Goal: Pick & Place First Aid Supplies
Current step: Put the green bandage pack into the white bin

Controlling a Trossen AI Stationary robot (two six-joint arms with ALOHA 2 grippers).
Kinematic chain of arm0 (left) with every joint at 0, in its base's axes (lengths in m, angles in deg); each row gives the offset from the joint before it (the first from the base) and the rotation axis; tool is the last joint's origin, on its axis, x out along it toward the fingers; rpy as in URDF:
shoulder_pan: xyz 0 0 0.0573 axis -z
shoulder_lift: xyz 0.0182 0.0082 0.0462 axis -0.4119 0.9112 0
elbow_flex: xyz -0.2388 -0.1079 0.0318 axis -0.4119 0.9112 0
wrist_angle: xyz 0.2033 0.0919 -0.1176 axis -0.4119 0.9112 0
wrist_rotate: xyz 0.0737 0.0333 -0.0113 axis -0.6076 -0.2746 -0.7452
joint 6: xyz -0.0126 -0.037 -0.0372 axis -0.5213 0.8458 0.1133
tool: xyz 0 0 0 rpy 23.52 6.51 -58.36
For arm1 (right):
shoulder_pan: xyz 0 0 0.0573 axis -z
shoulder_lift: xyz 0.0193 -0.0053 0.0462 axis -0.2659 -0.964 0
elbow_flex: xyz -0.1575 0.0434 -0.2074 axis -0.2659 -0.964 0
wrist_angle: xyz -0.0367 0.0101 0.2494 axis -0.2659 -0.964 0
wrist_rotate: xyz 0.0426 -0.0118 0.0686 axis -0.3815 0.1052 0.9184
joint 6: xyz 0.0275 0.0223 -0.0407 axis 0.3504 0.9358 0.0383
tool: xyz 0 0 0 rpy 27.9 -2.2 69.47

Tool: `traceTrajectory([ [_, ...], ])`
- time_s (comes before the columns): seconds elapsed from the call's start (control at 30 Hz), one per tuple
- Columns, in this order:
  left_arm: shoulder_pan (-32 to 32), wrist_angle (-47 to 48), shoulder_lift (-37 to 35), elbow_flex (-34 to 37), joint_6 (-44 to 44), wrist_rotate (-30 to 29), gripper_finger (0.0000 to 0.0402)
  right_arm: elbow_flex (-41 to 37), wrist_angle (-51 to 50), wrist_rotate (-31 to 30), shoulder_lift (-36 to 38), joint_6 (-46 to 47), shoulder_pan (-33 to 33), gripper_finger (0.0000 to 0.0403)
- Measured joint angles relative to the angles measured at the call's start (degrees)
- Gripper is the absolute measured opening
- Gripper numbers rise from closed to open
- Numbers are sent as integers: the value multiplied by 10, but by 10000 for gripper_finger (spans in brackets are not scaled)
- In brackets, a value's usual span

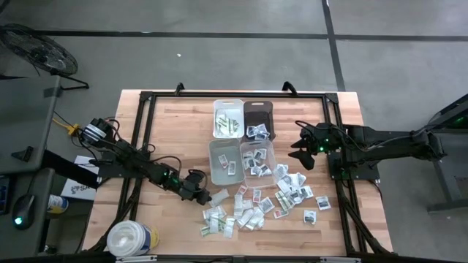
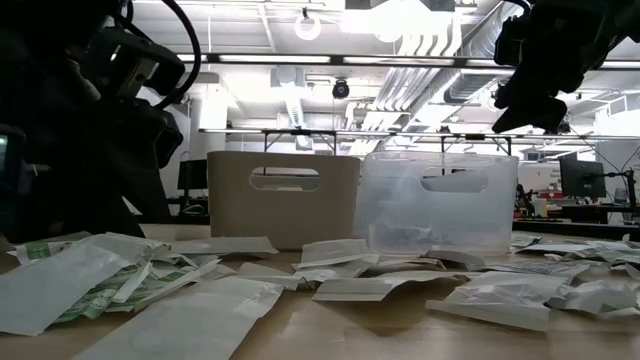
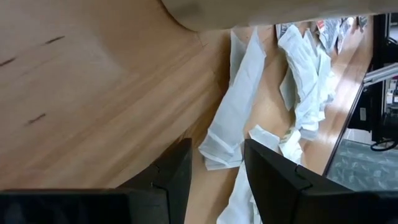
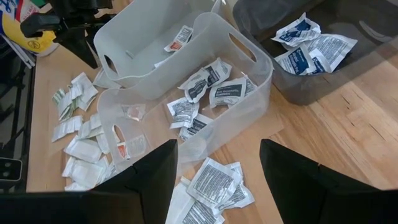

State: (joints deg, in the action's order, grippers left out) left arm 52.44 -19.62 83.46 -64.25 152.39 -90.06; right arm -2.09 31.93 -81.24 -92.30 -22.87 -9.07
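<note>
Many small white paper packets lie on the wooden table: one heap (image 1: pixel 232 217) near the front edge, another (image 1: pixel 296 193) to its right. Others sit in the bins. My left gripper (image 1: pixel 200 193) is low over the table, just left of the front heap, and open. A long white packet (image 3: pixel 239 106) lies flat ahead of it, its near end (image 3: pixel 214 152) level with the gap between the fingertips. I cannot see the fingers touching it. My right gripper (image 1: pixel 303 152) hangs open above the table, right of the bins, with nothing between its fingers (image 4: pixel 155 180).
Four small bins stand together mid-table: a white one (image 1: pixel 228 117) and a dark one (image 1: pixel 258 117) at the back, two clear ones (image 1: pixel 223 162) (image 1: pixel 257 157) in front, some holding packets. A big white round tub (image 1: pixel 131 237) stands at the front left corner.
</note>
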Motion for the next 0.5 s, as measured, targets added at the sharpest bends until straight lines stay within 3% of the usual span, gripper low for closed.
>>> traceTrajectory([
  [0.5, 0, 7, 14, -15, -1, 2, 147, 0, 0, 0, 0, -12, 0, 222],
])
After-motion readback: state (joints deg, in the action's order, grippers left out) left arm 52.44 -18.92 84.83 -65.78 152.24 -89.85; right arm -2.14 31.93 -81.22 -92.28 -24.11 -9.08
